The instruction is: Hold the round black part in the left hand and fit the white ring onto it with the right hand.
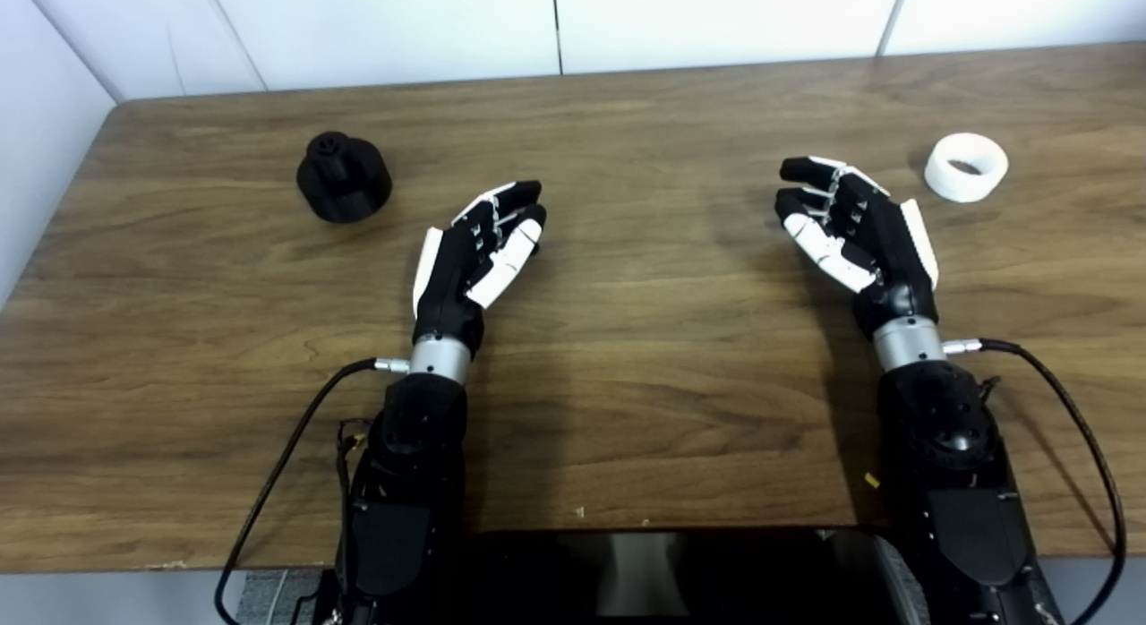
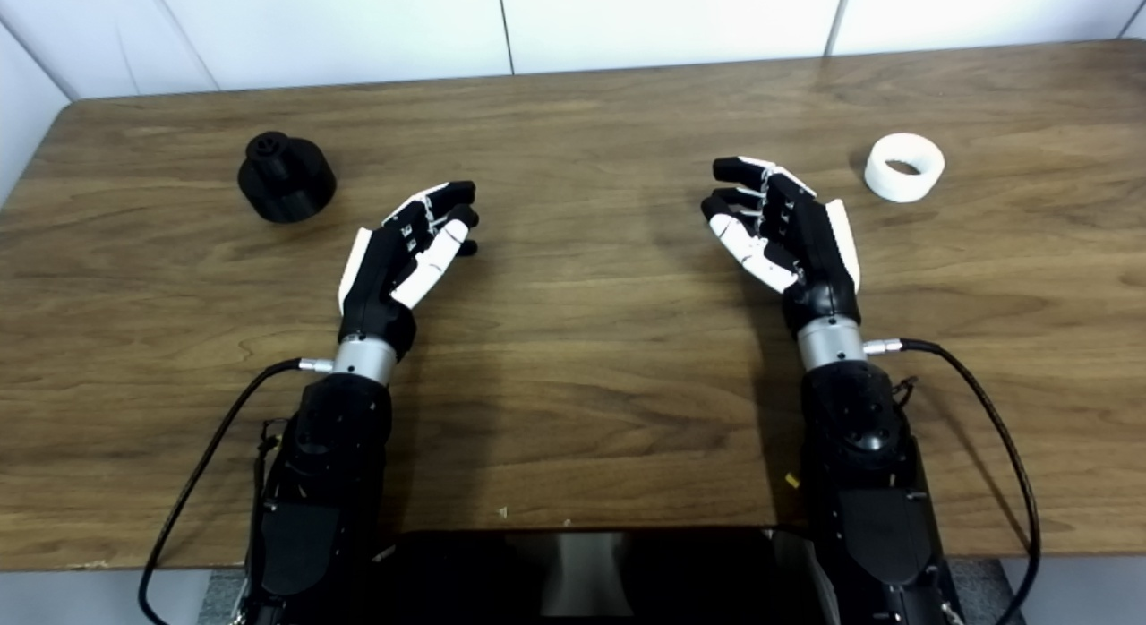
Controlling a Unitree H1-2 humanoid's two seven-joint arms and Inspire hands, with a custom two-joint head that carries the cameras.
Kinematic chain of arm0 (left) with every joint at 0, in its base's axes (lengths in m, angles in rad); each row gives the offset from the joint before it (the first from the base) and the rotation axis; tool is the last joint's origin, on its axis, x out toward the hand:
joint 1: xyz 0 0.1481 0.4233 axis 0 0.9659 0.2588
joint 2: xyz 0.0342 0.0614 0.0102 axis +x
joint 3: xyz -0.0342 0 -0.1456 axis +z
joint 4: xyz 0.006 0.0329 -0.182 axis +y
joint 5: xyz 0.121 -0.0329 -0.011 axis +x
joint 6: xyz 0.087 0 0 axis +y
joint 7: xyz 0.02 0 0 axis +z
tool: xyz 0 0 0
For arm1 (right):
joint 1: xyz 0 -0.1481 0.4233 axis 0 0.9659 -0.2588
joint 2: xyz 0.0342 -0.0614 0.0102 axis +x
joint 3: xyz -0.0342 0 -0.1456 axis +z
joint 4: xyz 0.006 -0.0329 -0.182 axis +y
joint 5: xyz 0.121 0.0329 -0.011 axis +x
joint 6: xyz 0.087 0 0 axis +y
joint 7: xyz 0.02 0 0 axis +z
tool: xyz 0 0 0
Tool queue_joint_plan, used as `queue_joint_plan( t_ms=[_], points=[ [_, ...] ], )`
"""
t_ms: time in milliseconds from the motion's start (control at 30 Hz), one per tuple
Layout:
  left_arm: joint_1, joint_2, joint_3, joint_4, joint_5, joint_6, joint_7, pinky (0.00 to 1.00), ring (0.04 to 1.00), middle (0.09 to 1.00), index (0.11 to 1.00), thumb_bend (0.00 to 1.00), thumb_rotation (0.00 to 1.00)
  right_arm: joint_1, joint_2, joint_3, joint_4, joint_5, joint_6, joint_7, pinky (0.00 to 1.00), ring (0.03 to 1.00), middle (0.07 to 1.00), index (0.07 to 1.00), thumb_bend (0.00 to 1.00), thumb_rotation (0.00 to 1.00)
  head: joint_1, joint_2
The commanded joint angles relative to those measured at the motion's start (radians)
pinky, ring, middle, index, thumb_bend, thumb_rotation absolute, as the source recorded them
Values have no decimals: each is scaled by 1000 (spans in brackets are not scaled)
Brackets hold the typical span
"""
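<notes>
Left eye view and right eye view both show the same thing: the job has not really begun. The round black part (image 1: 344, 177) sits on the wooden table (image 1: 627, 383), far over on the left side. It stands up with its small knob on top. Nothing is touching it. The white ring (image 1: 965, 166) lies far over on the right side of the table, with its hole facing up. Nothing is touching it either.

The left hand (image 1: 474, 253) is out over the middle of the table, near the black part but not on it. Its fingers (image 1: 510, 200) are spread a little and bent softly, and they hold nothing. The right hand (image 1: 855, 231) is the same way, near the ring but apart from it, with loose, empty fingers (image 1: 810, 173).

So all the steps are still to do. The left hand must go to the black part and pick it up. The right hand must go get the ring. Then the ring has to be pushed onto the black part.
</notes>
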Motion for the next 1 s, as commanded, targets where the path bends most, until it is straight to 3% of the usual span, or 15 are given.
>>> queue_joint_plan(
  t_ms=[0,533,667,867,967],
  points=[
    [-46,2,-5,-35,8,-8,-5,698,787,829,736,529,500,-42,-6,-5,-32,7,-38,3,619,700,750,694,555,359,1,1],
    [-55,7,-7,-34,12,-16,0,716,784,831,732,529,477,-46,-9,-4,-30,13,-37,9,632,703,752,699,552,346,2,2],
    [-64,66,-45,-30,138,-92,21,674,766,794,726,619,438,-44,-8,-5,-28,14,-36,8,637,711,756,702,550,346,10,-2],
    [-65,122,-50,-97,205,-59,7,712,802,840,761,689,432,-45,-4,-4,-26,19,-36,9,637,710,752,702,541,329,11,-3],
    [-71,167,-61,-120,295,-62,15,696,800,829,759,685,420,-46,-6,-2,-22,15,-41,9,635,710,755,702,536,327,14,-3]
  ],
)
